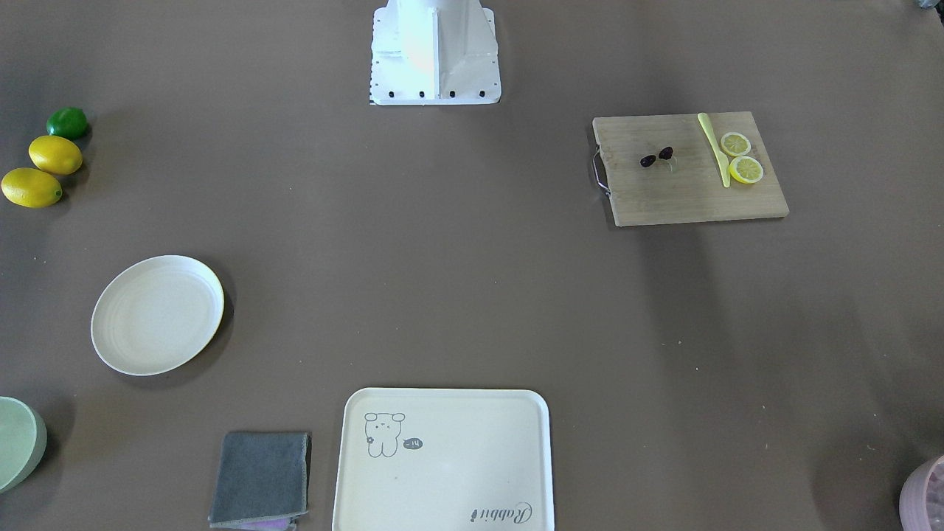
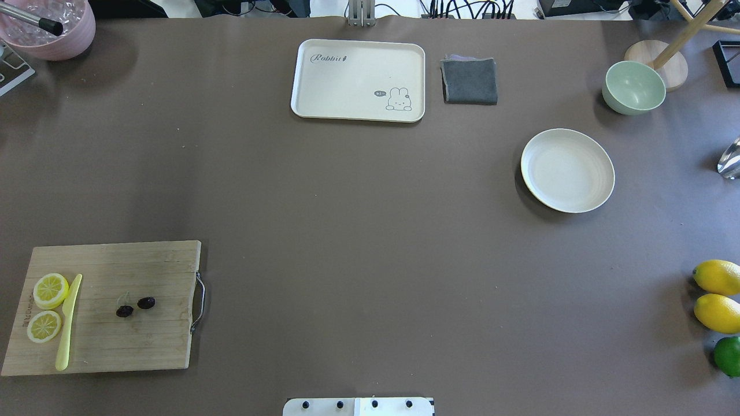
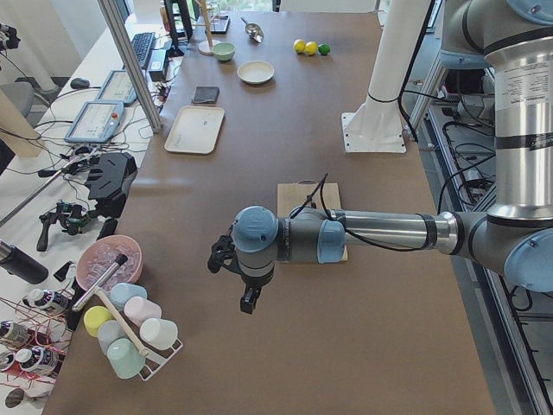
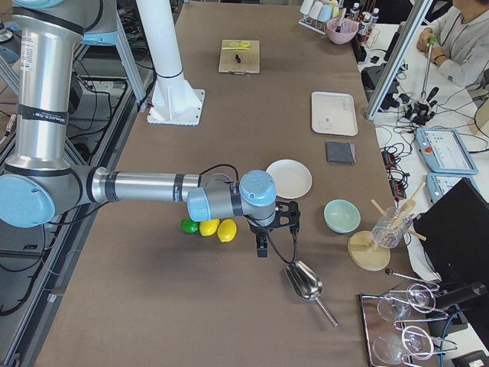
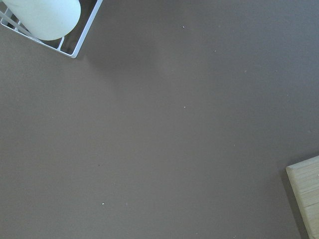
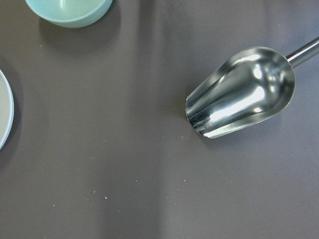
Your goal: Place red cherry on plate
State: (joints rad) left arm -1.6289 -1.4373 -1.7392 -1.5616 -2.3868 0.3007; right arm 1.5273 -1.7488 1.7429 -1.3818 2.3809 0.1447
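The red cherry (image 1: 656,157), two tiny dark fruits on thin green stems, lies on the wooden cutting board (image 1: 664,195); the overhead view has the cherry (image 2: 134,307) at the near left. The cream-white plate (image 2: 567,170) sits bare on the far right of the table, also seen as the plate (image 1: 157,315). My left gripper (image 3: 246,298) hangs above the table end beyond the board, away from the cherry. My right gripper (image 4: 262,246) hovers near the lemons, just short of the plate (image 4: 289,178). I cannot tell whether either is open or shut.
Two lemon slices (image 2: 47,306) and a yellow-green knife (image 2: 68,321) share the board. A bear tray (image 2: 358,80), grey cloth (image 2: 469,81), green bowl (image 2: 633,87), metal scoop (image 6: 239,92), two lemons (image 2: 717,294) and a lime (image 2: 727,356) also lie on the table. A cup rack (image 3: 130,333) stands near the left gripper.
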